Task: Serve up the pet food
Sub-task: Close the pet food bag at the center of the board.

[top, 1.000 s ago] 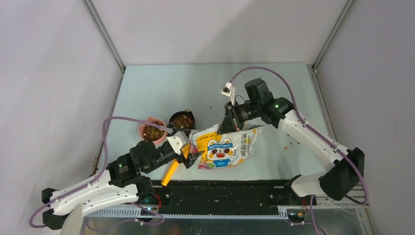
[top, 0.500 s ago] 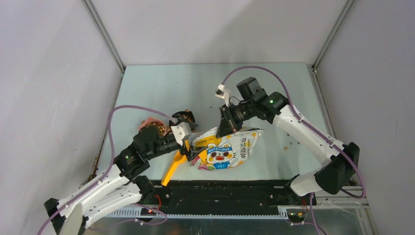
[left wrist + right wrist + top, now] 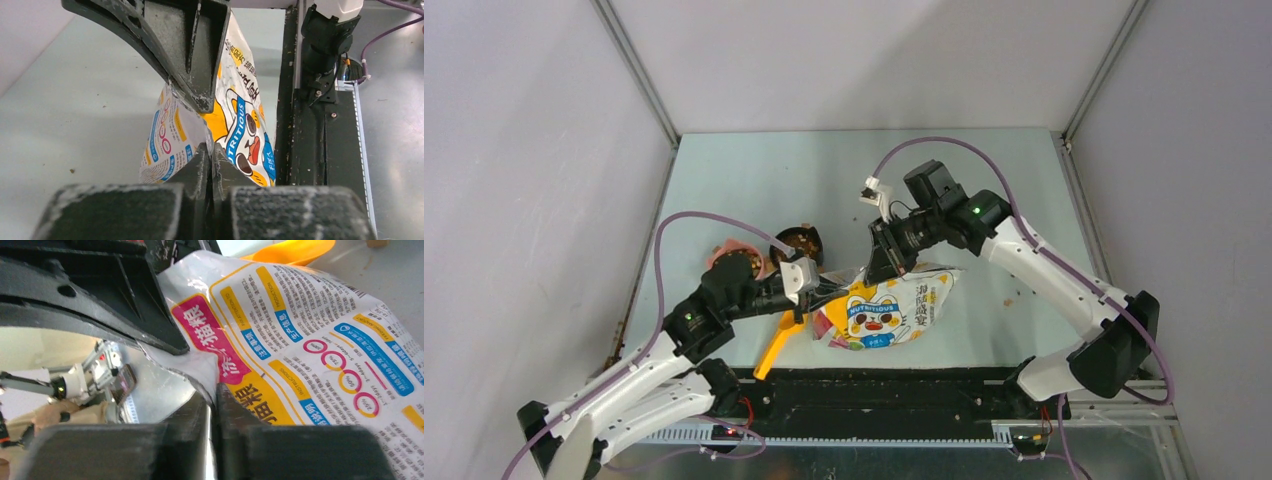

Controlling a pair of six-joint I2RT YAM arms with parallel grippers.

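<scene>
The pet food (image 3: 801, 241), small brown dry pellets, lies in a heap in a dark round bowl (image 3: 816, 243) just beyond the left end of the white-and-yellow printed plastic bag (image 3: 894, 310) with the cartoon cat on it. A pink round bowl (image 3: 724, 256) stands further left of the bag, half hidden under the left arm, and it seems to hold brown pellets too. A few stray pellets (image 3: 1009, 300) lie on the pale blue-green tabletop (image 3: 754, 180), near the bag's right end.

Both bowls look at least partly served, so I judge the task well along. I cannot tell whether either bowl is full enough. I also cannot see how much food is inside the bag.

The bag stands upright, its torn silver-lined mouth lifted off the table. The left gripper (image 3: 210, 157) has its fingers pinched tight on both lips of that mouth. The right gripper (image 3: 215, 400) is on the same closed edge just beside it, so the two claws hold the mouth shut.

A yellow plastic scoop (image 3: 776, 345) lies unheld on the table, just left of the bag. If another helping is wanted, I think the mouth must first be spread and the scoop picked up.
</scene>
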